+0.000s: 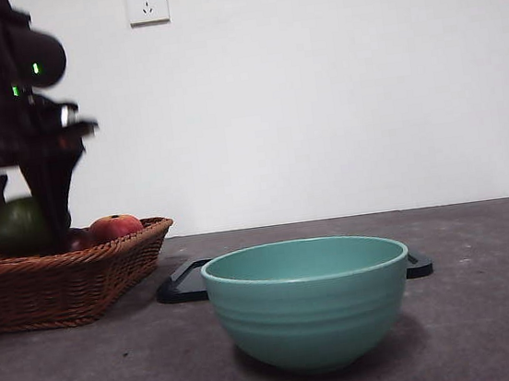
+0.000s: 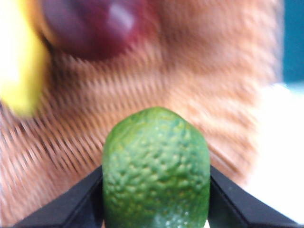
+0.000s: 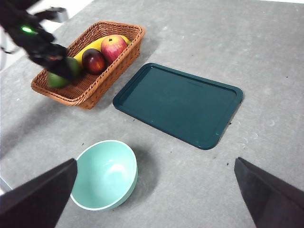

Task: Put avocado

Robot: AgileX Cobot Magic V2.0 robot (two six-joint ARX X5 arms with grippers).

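My left gripper (image 2: 156,199) is shut on the avocado (image 2: 156,168), a green, bumpy oval fruit, and holds it just above the wicker basket (image 2: 142,95). In the front view the avocado (image 1: 17,227) hangs over the basket (image 1: 62,284) under the dark left arm (image 1: 12,109). The right wrist view shows the avocado (image 3: 59,76) and that arm (image 3: 35,40) at the basket's near end (image 3: 90,92). My right gripper (image 3: 156,190) is open and empty, high above the table near the teal bowl (image 3: 105,173).
The basket holds a dark maroon fruit (image 3: 93,60), a red-orange fruit (image 3: 113,47) and a yellow banana (image 3: 92,46). A dark green tray (image 3: 178,103) lies flat mid-table. The teal bowl (image 1: 309,300) stands in front of the tray (image 1: 187,282).
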